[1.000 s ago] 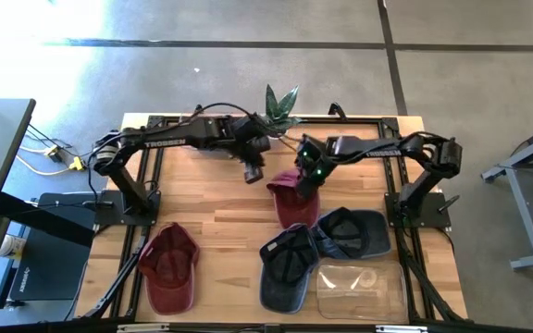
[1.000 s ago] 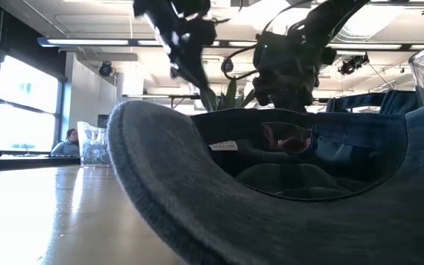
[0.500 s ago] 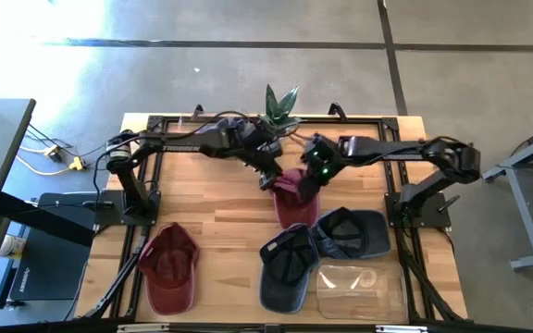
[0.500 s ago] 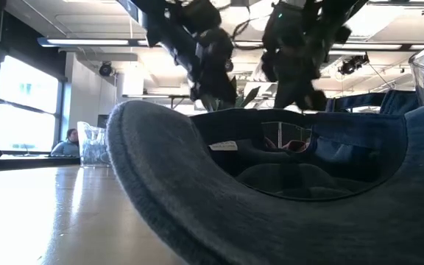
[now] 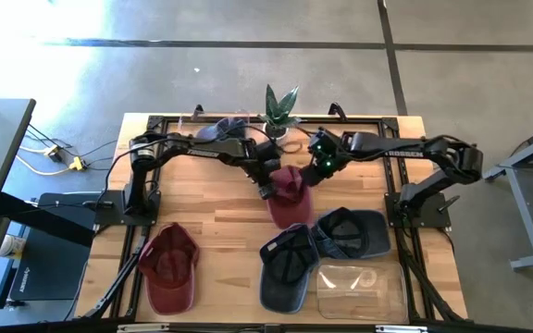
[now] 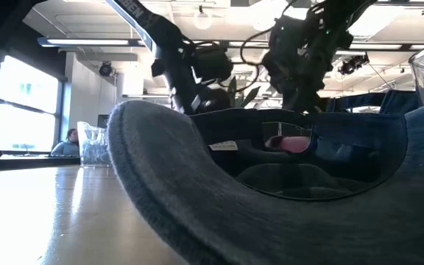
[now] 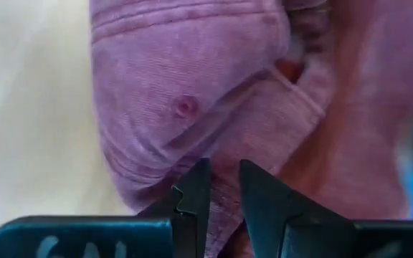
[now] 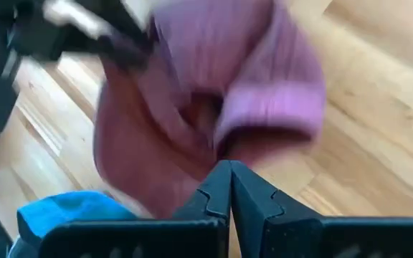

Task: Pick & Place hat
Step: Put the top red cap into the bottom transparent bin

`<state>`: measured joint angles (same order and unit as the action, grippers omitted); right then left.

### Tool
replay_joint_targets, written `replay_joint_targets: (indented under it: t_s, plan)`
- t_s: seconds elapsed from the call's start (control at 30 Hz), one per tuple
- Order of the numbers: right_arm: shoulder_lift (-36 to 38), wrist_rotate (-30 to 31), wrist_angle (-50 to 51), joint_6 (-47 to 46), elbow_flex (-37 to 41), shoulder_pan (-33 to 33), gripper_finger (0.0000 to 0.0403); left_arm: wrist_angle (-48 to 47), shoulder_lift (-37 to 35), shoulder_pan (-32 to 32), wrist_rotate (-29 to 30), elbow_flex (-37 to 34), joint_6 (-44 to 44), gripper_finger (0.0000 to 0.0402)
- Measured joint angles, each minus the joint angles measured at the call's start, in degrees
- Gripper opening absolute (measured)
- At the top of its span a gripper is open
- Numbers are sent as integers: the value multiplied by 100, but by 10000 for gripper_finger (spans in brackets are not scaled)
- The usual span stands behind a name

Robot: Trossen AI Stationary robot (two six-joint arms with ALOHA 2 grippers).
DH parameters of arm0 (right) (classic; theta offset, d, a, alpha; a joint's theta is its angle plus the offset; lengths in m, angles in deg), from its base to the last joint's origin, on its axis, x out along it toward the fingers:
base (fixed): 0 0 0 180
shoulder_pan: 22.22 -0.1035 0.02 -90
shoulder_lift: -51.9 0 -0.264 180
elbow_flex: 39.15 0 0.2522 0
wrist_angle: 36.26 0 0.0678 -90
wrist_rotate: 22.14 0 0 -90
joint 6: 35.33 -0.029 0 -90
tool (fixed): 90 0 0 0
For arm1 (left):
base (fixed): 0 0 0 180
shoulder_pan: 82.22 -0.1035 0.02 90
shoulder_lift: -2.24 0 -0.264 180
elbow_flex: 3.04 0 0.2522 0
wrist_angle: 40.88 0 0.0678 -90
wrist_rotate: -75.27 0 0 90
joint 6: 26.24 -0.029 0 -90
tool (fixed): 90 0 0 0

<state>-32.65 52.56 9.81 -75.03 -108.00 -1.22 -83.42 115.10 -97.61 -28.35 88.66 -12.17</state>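
Observation:
A maroon hat (image 5: 288, 196) lies at the table's middle, with its far end raised. My right gripper (image 5: 306, 176) is shut near that end, and the right wrist view shows its shut fingers (image 8: 228, 168) against the blurred pink cloth. My left gripper (image 5: 267, 191) has come down at the hat's left side. Its fingers (image 7: 224, 179) stand a narrow gap apart, right at the crown (image 7: 185, 107). In the low view a bit of the hat (image 6: 289, 143) shows behind a blue hat (image 6: 271, 199). My right gripper holds nothing between its two shut fingers, coming slanting down from the far right. The hat is bunched below the fingers, and its near end (image 5: 290, 217) lies on the table. My left gripper has its fingertips at the crown's lower edge (image 7: 214, 154). I cannot tell whether they touch it.
A second maroon hat (image 5: 167, 268) lies near left. Two blue hats (image 5: 285, 268) (image 5: 354, 231) and a clear plastic box (image 5: 359, 285) fill the near right. A potted plant (image 5: 280, 106) stands at the far edge, and bare wood lies left of centre.
My left gripper has come down and moved toward the table's right and near side, rolling as it went, and has ended at the maroon hat's left side. My right gripper has risen a little toward the far edge and rolled.

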Motion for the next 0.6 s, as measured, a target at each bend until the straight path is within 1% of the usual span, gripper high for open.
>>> replay_joint_targets:
  t_s: [0.03, 0.1, 0.2, 0.33, 0.43, 0.5, 0.6]
  plan:
    - [-73, -18, -9, 18, 17, 0, 6, -202, -2, 0, 234, 4, -8, 69]
    - [-211, -17, -71, 136, 28, -2, 6, -521, -2, 0, 491, 2, -39, 69]
    - [-315, -22, -527, 153, 28, 0, 3, -777, -2, -2, 511, 99, -51, 69]
    - [-376, 153, -847, -92, 28, 114, 6, -1468, -4, 4, 512, 670, -103, 69]
    - [-365, 115, -1009, -165, 28, 388, 37, -1970, -9, 4, 523, 1136, -183, 69]
    - [-360, 18, -1071, -183, 28, 619, 72, -2135, -9, 4, 525, 1362, -199, 69]
    - [-383, -98, -1152, -185, 26, 958, 130, -2287, -17, 4, 525, 1456, -189, 69]
